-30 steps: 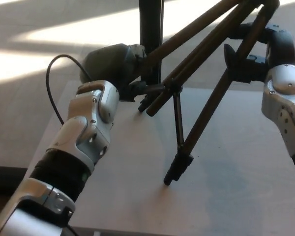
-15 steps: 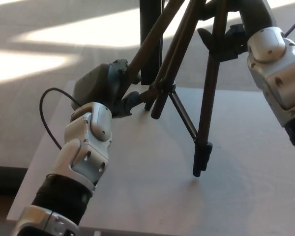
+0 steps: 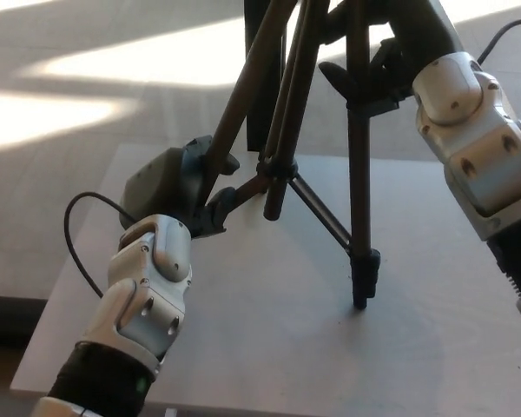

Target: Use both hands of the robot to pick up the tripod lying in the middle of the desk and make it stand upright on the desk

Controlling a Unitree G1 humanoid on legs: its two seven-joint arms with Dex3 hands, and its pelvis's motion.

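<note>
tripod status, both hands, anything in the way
Left hand shut on one tripod leg, right hand gripping up top. Near leg's foot on the desk, almost vertical. Nothing blocking.

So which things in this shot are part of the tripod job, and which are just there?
Part of the job:
- tripod, being raised, one foot on the desk
- desk
- left hand, shut on a tripod leg
- right hand, holding the tripod up high

Just there:
- black cable looping off the left arm
- dark post behind the tripod
- floor

tripod [image 3: 358, 174] top cut off, right hand [image 3: 391, 65] fingers hidden
</note>
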